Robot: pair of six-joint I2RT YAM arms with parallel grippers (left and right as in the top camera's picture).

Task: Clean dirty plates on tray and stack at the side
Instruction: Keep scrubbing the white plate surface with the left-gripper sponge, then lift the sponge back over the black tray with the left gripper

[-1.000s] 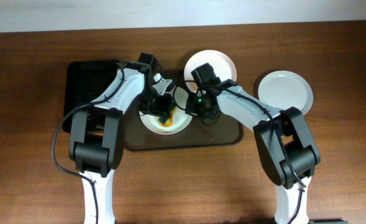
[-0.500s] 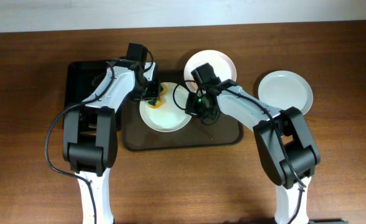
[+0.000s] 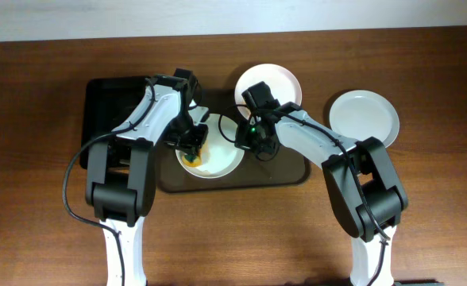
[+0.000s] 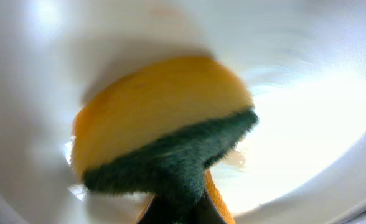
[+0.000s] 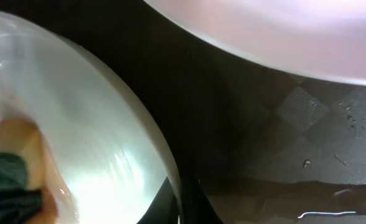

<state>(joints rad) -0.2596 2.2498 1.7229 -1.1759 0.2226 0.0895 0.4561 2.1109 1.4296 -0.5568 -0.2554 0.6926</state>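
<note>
On the dark brown tray [image 3: 285, 171] lies a white plate [image 3: 221, 163]. My left gripper [image 3: 192, 149] is shut on a yellow sponge with a green scouring side [image 4: 164, 124] and presses it against that plate's [image 4: 307, 124] inside, at its left. My right gripper [image 3: 246, 141] is shut on the same plate's right rim [image 5: 164, 162], one finger on either side of it. A second plate [image 3: 277, 79] lies at the tray's back edge, seen also in the right wrist view as a white rim [image 5: 264, 31]. Off the tray, a third plate [image 3: 364, 117] rests on the table at the right.
A black rectangular bin [image 3: 106, 99] stands left of the tray, under my left arm. The tray floor [image 5: 295, 137] by the right gripper shows wet streaks. Brown wooden table [image 3: 424, 222] surrounds everything, with a pale wall along the back.
My left gripper has swept the sponge from the plate's front to its far-left rim and back down to the left inside. The right gripper kept its grip on the rim.
</note>
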